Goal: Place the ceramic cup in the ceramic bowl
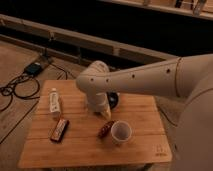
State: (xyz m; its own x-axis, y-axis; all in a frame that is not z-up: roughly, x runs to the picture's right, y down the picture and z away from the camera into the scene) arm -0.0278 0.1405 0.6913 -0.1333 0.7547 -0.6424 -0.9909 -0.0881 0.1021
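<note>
Small white ceramic cup (120, 132), hand (104, 111) near it

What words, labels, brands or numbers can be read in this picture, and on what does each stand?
None can be read.
white bottle: a label, too blurred to read.
dark snack bar: wrapper print too blurred.
wooden table: small mark near the picture's lower-right corner, unreadable.
ceramic cup, ceramic bowl, and the gripper low beside the bowl: no text visible.
</note>
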